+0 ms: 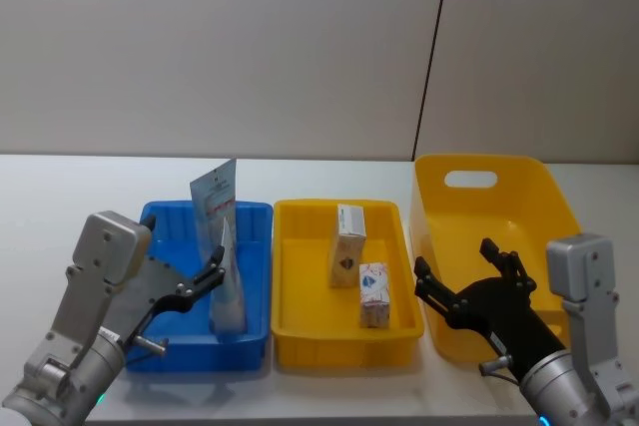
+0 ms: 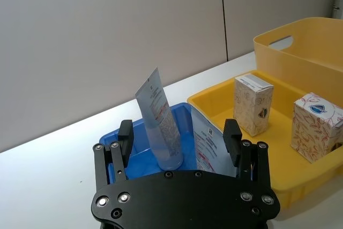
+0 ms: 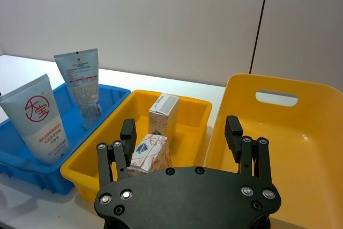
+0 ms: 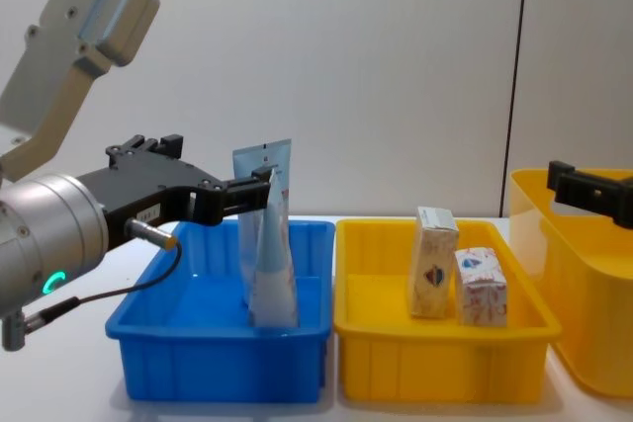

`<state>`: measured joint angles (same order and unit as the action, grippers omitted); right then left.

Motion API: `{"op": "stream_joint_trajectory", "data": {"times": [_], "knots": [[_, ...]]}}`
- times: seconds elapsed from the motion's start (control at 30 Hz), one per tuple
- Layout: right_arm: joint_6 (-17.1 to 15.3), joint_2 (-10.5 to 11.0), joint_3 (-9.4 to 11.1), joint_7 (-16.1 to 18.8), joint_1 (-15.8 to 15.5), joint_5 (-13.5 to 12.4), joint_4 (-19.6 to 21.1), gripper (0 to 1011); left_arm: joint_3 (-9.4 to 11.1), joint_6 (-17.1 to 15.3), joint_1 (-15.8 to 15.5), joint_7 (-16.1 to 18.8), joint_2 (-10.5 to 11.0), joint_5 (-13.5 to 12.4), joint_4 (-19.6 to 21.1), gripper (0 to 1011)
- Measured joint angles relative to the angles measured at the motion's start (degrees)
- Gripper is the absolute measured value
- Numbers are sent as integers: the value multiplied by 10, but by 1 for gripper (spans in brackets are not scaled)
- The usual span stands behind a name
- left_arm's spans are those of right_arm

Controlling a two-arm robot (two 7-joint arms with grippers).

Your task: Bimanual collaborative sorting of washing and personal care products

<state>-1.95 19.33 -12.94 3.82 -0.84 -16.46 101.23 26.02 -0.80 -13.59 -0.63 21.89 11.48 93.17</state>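
And there the left gripper (image 2: 178, 131) hung over the near side of the shallow blue plastic tray (image 1: 178, 236), jaws spread wide and gripping nothing, one fingertip close beside the nearer tube; whether it touched, I could not tell. Two tubes stood on their caps in that tray, crimped ends up: the pale blue squeeze tube with a red round logo (image 3: 43, 120) nearer the robot, and the grey-blue squeeze tube with small print (image 3: 83, 87) just behind it. Next door, in the shallow yellow plastic tray (image 1: 334, 206), two cartons stood upright and slightly apart: the cream carton with a dark emblem (image 1: 348, 244) farther back, the white carton with red and blue print (image 1: 373, 294) nearer. Over on the right, the right gripper (image 3: 180, 127) hovered low at the near left wall of the deep yellow plastic bin with a handle slot (image 1: 499, 214), jaws released and empty too. All three containers sat side by side on the white worktop (image 1: 70, 197).
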Motion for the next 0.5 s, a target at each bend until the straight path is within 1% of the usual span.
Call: {"op": "stream_joint_trajectory", "data": {"times": [0.5], "knots": [[0, 0, 0, 0, 0, 0, 0, 1003, 0, 0, 0, 0, 0, 0, 0, 1001]]}}
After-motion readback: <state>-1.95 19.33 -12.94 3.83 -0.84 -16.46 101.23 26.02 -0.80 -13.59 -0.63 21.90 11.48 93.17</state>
